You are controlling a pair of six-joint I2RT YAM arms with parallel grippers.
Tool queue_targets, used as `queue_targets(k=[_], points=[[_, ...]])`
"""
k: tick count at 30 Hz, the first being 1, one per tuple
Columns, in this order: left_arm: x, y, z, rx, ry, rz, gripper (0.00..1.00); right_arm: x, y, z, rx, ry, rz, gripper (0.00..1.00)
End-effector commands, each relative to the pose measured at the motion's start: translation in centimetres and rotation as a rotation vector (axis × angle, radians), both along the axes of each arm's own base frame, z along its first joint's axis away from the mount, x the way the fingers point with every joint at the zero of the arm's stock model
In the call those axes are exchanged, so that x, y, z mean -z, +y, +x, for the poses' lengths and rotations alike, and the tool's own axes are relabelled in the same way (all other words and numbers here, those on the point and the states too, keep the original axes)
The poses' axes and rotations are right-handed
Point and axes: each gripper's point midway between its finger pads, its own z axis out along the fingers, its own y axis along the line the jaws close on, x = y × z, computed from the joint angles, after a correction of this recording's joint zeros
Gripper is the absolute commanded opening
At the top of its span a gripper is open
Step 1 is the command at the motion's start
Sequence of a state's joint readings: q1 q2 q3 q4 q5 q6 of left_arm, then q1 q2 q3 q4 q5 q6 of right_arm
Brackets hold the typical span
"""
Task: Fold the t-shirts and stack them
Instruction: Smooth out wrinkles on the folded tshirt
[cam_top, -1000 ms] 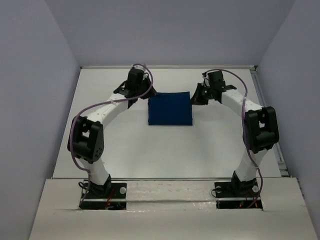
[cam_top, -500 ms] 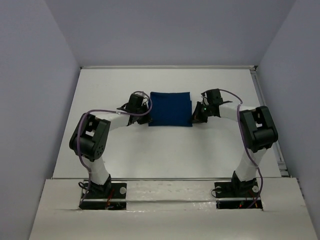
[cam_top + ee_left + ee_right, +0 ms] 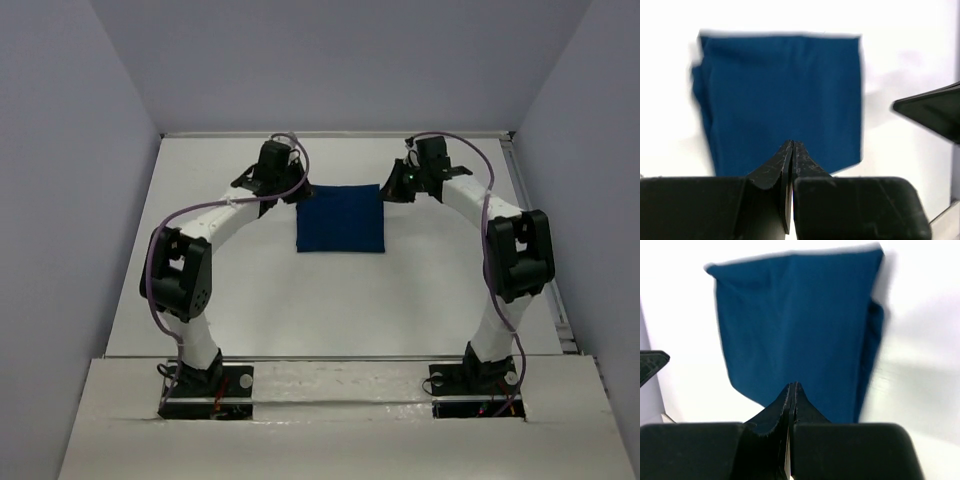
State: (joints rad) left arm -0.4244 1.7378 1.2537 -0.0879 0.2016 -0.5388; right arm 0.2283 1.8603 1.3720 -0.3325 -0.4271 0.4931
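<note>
Here the folded t-shirt (image 3: 340, 217) lies on the table (image 3: 250, 300) between left fingers (image 3: 775, 169) and right fingers (image 3: 775, 413), both pressed together.

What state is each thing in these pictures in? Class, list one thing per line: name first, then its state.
T-shirt: folded into a rectangle, lying flat on the table, not gripped.
Left gripper: shut, no cloth between its fingers.
Right gripper: shut, no cloth between its fingers.
</note>
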Motion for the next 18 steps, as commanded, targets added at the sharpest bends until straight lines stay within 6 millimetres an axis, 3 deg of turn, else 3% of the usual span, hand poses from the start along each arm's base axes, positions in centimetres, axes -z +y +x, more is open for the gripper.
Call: queue_targets(k=[1,2,3,4,5,6,7,11,13,18], points=[[0.2,-2.1,3.9,0.037,-0.005,-0.019,0.0,-0.6,1.1,3.9,-0.018,-0.047,0.029,0.0],[-0.6,-2.2,5.6,0.028,-0.033,-0.025,0.0,-1.6,1.6,5.1,-0.021,-0.074,0.048,0.0],[-0.1,-2.5,6.2,0.029,-0.027,-0.024,0.0,-1.6,1.8,5.7,-0.022,-0.078,0.055,0.0],[1.8,-2.4,7.0,0.022,0.001,-0.012,0.0,-0.3,2.0,6.4,-0.02,-0.058,0.054,0.0],[1.6,-2.1,8.3,0.008,-0.016,-0.016,0.0,-0.3,2.2,7.0,-0.021,-0.062,0.059,0.0],[2.6,-1.6,9.4,-0.012,-0.009,-0.017,0.0,0.0,2.5,8.1,-0.021,-0.07,0.065,0.0],[3.3,-1.7,9.6,-0.016,-0.002,-0.019,0.0,-1.0,2.6,8.7,-0.022,-0.094,0.07,0.0],[4.9,-0.2,12.3,-0.065,-0.008,-0.026,0.0,3.2,1.4,10.7,0.022,-0.021,0.079,0.0],[5.9,1.0,13.4,-0.096,0.001,-0.025,0.0,4.1,0.8,11.3,0.044,-0.013,0.088,0.0],[6.7,2.1,14.1,-0.122,-0.001,-0.031,0.0,7.7,-0.7,11.5,0.068,0.049,0.106,0.0]])
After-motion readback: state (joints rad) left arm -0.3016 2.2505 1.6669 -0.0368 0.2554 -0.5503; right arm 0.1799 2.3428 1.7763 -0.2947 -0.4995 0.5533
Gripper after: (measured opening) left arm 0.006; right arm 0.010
